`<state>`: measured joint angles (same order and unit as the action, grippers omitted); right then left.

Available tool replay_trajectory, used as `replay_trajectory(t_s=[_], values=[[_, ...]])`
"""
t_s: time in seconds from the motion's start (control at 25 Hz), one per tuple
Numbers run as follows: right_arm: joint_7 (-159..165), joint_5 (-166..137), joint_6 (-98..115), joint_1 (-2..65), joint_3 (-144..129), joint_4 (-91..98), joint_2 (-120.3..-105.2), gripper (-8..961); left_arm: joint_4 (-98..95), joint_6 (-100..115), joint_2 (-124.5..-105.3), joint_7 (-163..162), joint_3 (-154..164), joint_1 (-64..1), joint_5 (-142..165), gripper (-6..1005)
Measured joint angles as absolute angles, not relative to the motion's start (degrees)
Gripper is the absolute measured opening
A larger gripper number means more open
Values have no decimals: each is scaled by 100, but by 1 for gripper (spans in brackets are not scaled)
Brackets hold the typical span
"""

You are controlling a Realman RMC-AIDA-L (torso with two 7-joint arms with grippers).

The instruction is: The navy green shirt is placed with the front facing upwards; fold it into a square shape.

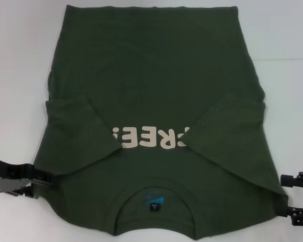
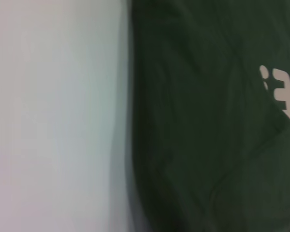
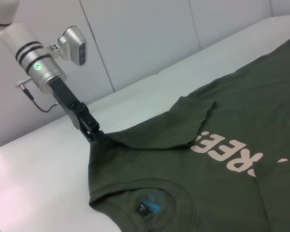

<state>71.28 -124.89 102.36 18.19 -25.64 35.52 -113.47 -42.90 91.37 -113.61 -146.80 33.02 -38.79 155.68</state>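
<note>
- The navy green shirt lies front up on the white table, filling the middle of the head view, its collar at the lower edge and its hem at the top.
- Both sleeves are already folded inward, their tips partly covering the cream print at centre frame.
- Our left gripper sits at the lower left of the head view, against the shirt's shoulder edge; its fingertips are wide apart at that edge.
- Our right gripper sits at the lower right, at the other shoulder; it is open and grips no cloth.
- We judge the cloth soft, light and limp: it will sag and wrinkle when lifted, so we should hold both shoulder corners and lift evenly to keep the fold straight.
- No containers appear in any view.
</note>
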Motion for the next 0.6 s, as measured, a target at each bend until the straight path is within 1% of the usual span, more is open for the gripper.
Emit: replay_trajectory(t_s=[0.04,0.32,0.48,0.6], values=[[7128,-12489,10234,1820,-2560,3554,-11347,885,-4299,9129,-11363,-14689,3317,-3881,15583,916],[7127,-12489,10230,1828,-2544,3559,-11347,885,-4433,9016,-11438,-14470,3451,-3850,15568,659],[7127,-12489,10230,1833,-2541,3551,-11347,885,-4414,8999,-11439,-14493,3469,-3878,15611,520],[7128,-12483,10239,1838,-2540,3551,-11347,885,-4431,8995,-11427,-14521,3471,-3882,15614,282]])
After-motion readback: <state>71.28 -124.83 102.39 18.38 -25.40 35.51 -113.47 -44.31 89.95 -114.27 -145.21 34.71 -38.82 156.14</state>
